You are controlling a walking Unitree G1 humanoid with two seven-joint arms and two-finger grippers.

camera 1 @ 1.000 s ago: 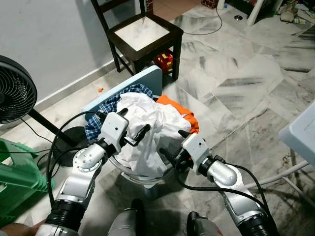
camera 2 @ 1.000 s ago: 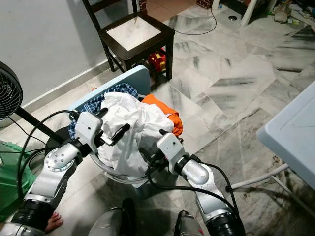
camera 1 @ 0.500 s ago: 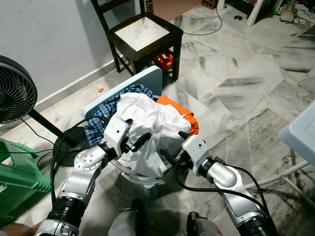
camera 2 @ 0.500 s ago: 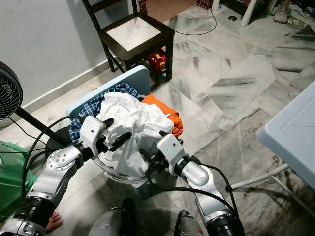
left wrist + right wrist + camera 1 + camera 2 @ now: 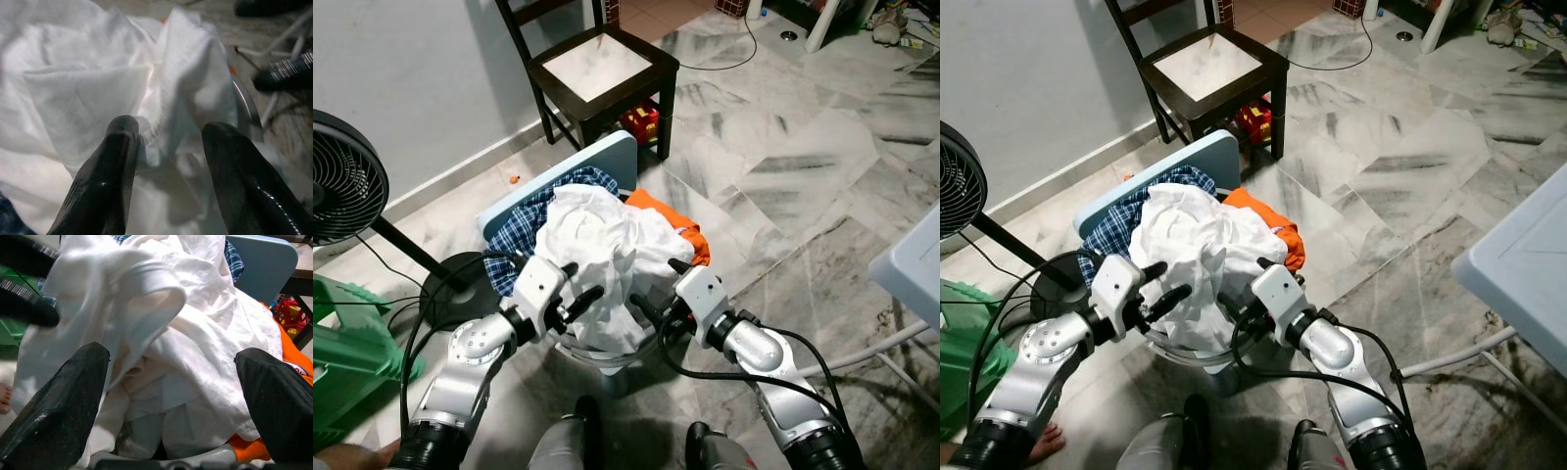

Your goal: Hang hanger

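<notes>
- Left eye view: heap of laundry in a round basket (image 5: pixel 605 356) on the floor, straight ahead of both arms.
- On top, white garment (image 5: pixel 607 250): thin, crumpled, soft folds, draped over the near rim.
- Under it on the robot's left, blue plaid cloth (image 5: pixel 522 230); on the right, orange cloth (image 5: pixel 683 225) hanging over the rim.
- Basket rim pale, smooth, curved; light blue flat board (image 5: pixel 619 157) leaning right behind the heap.
- Left gripper (image 5: pixel 578 283) at the near-left edge of the white garment, elbow bent, forearm angled up and inward.
- Left wrist view: glossy black rounded fingers (image 5: pixel 105 171) spread, a fold of the white garment bulging between them, cloth touching one fingertip, not pinched.
- Right gripper (image 5: pixel 658 286) at the near-right edge of the heap, arm bent at the elbow, pointing inward toward the left one.
- Right wrist view: matte black fingers (image 5: pixel 58 401) splayed wide, white garment lying beyond them, apart from both tips.
- Grey-veined marble floor (image 5: pixel 803 147), polished.
- Dark wooden chair (image 5: pixel 597 69) with a pale square seat behind the basket; red toy (image 5: pixel 641 122) beneath it.
- Black standing fan (image 5: pixel 342 186) and green plastic crate (image 5: pixel 352 343) on the robot's left.
</notes>
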